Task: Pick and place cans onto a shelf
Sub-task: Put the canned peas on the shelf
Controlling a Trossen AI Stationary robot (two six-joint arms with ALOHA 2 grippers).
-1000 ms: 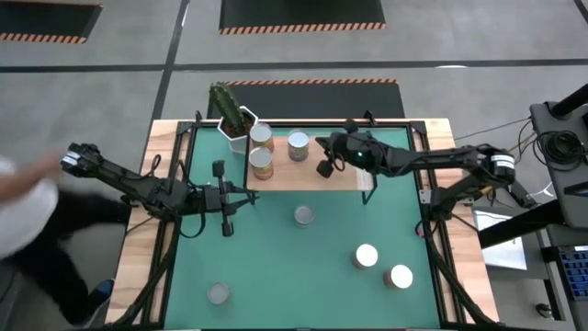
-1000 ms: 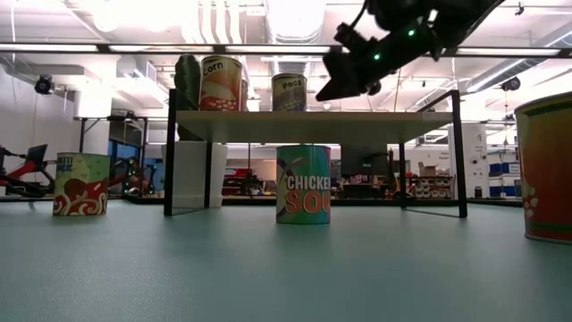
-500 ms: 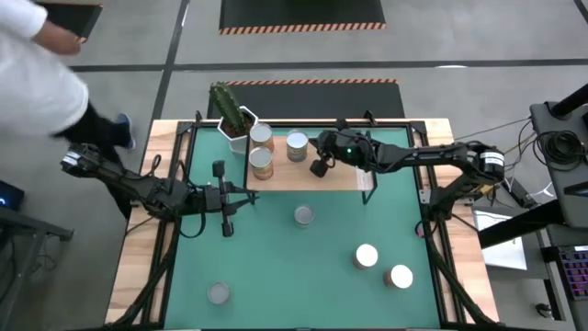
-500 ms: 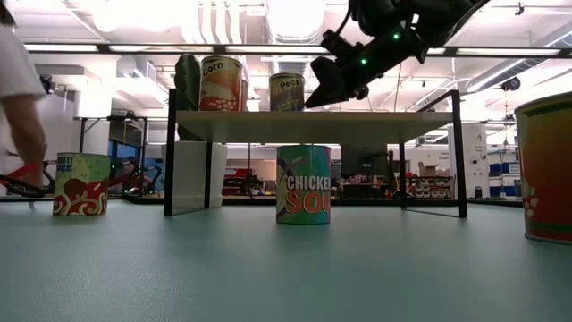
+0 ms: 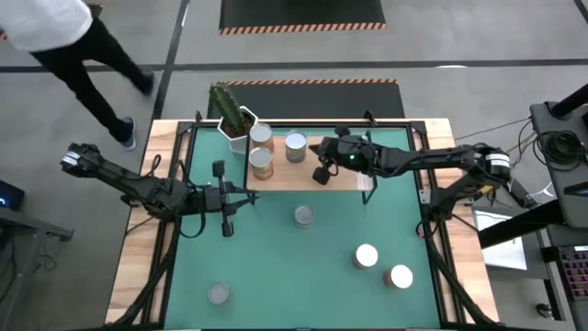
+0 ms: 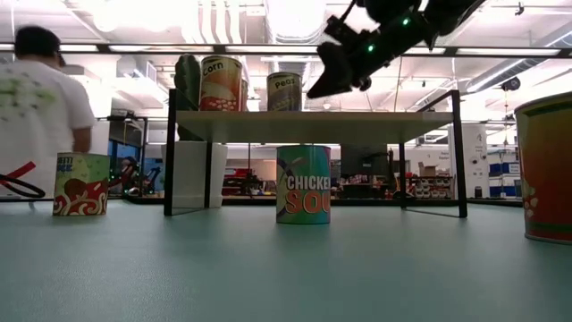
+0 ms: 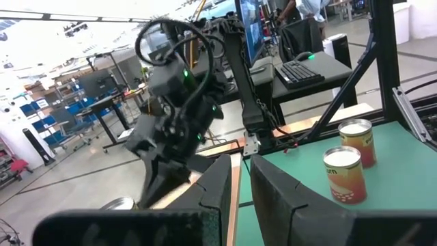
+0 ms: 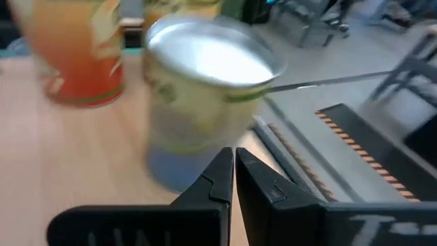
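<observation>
So from above, going left to right: the left tool point(image 5: 227, 219) sits high over the mat, left of the middle, fingers point(image 7: 222, 179) pinched almost together with nothing in them. The shelf point(image 5: 308, 175) runs along the back edge, next to a cactus pot point(image 5: 237, 129) at the back-left corner. Three cans are up on it: two point(image 5: 262, 135) point(image 5: 263, 163) at its left end and a third point(image 5: 295, 146) just right of those. The right tool point(image 5: 319, 170) hangs over the shelf, just beside that third can, fingers point(image 8: 220, 179) shut and empty; its wrist camera is looking right at the can point(image 8: 205, 89), blurry though, so I can't tell if they touch. On the mat there's one can point(image 5: 304, 215) in front of the shelf, one point(image 5: 218, 293) by the front-left corner, and two point(image 5: 367, 256) point(image 5: 401, 276) toward the front-right. A person point(image 5: 64, 41) is on the floor past the back-left corner.
</observation>
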